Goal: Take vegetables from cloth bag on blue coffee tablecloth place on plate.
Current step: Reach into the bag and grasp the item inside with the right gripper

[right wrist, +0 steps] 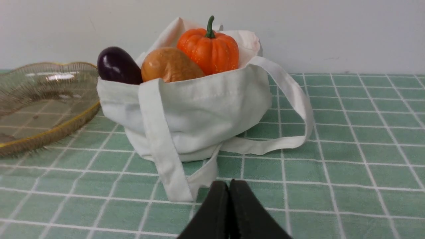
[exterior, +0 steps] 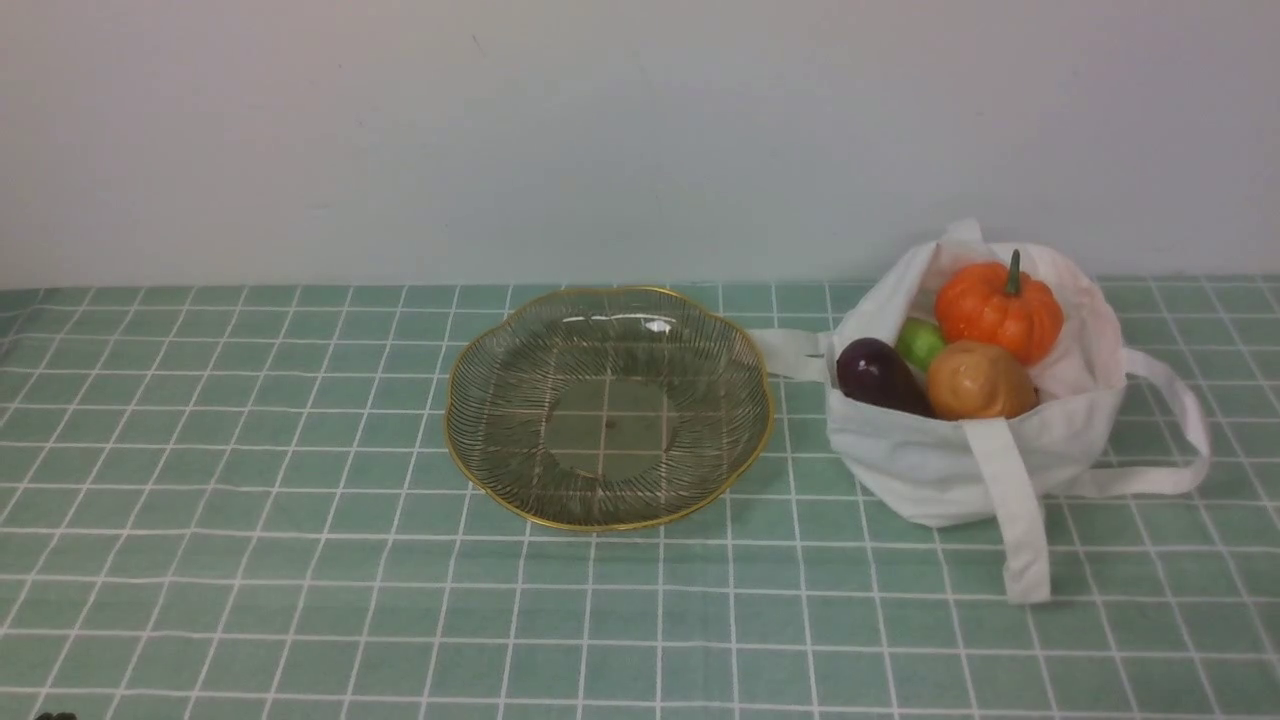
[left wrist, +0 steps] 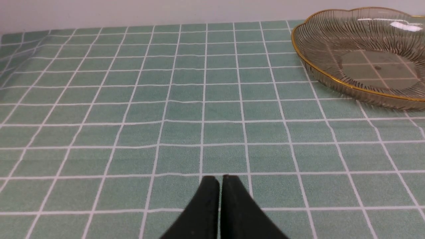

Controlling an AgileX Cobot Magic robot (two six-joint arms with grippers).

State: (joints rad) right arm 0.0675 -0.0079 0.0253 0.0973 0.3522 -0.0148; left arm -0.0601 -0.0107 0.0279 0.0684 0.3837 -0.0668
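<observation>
A white cloth bag (exterior: 960,455) (right wrist: 206,113) stands at the right on the blue coffee tablecloth (exterior: 250,560). Inside it show the vegetables: an orange pumpkin (exterior: 998,310) (right wrist: 209,49), a tan potato (exterior: 978,382) (right wrist: 169,66), a purple eggplant (exterior: 878,375) (right wrist: 117,66) and a bit of green cucumber (exterior: 920,342). The glass plate (exterior: 500,440) (left wrist: 318,66) (right wrist: 23,132) sits mid-table with nothing on it. My left gripper (left wrist: 220,181) is shut over bare cloth, short of the plate. Facing the bag, my right gripper (right wrist: 229,184) is shut just in front of a fallen strap (right wrist: 162,146). Neither arm shows in the front view.
A plain pale wall (exterior: 600,130) closes off the back of the table. One bag strap (exterior: 1165,440) loops out on the cloth to the right of the bag, another (exterior: 790,352) lies toward the plate.
</observation>
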